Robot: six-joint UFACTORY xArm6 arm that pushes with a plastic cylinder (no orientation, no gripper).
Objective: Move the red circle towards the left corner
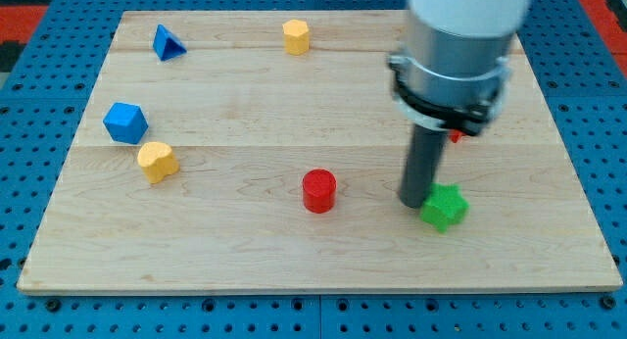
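Observation:
The red circle (pixel 318 190) is a short red cylinder standing on the wooden board, a little below its middle. My tip (pixel 413 201) rests on the board to the circle's right, about a hundred pixels away and apart from it. The tip touches or nearly touches the left edge of a green star-shaped block (pixel 445 206). A small piece of another red block (pixel 456 136) shows behind the arm's grey body; its shape is hidden.
At the view's left stand a blue block (pixel 125 121) and a yellow heart-like block (pixel 157 161) side by side. A blue triangle (pixel 168 42) sits at the top left. A yellow hexagonal block (pixel 296 35) sits at the top middle. The board's edge (pixel 294 288) runs along the view's bottom.

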